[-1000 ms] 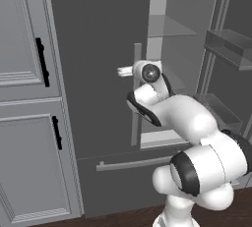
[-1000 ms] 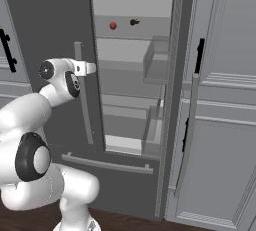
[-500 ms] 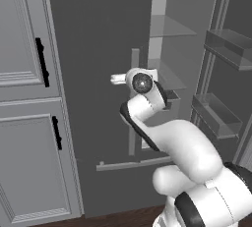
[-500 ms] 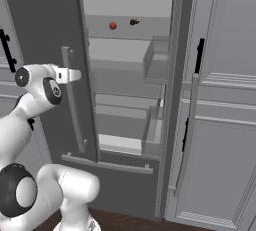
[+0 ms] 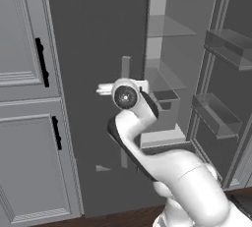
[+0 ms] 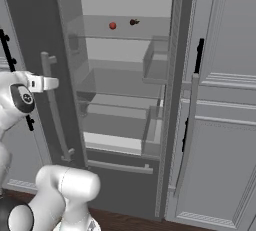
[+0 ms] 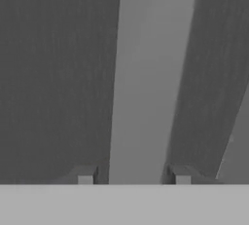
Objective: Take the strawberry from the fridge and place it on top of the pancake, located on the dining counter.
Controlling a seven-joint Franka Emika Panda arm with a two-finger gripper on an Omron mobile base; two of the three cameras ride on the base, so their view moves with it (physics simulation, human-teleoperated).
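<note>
Since one second ago the left door of the fridge (image 6: 35, 35) has swung further open, and the arm has moved with it toward the left side, so more of the pale interior is visible now. From where I stand, the gripper (image 7: 133, 176) is at the long pale grey bar handle (image 7: 151, 78) of this left door: in the hand view the two finger tips (image 7: 85, 175) stand apart, one at each side of the bar, and the bar passes between them. Whether the tips press on the handle or only stand beside it, I cannot tell from these pictures. In the right base view the white hand (image 6: 42, 82) is just beside the same handle (image 6: 54, 110), at about its upper part. The strawberry (image 6: 113, 25) lies on a glass shelf (image 6: 125, 35) high inside the fridge, toward the back, and a small dark ball (image 6: 133, 22) rests near it on the same shelf, to its right. The right door (image 6: 175, 100) is also open and carries door bins (image 6: 156, 60) on its inner side. Light grey panelled cabinets (image 5: 24, 98) with black handles (image 5: 42, 61) stand to the left of the fridge.
</note>
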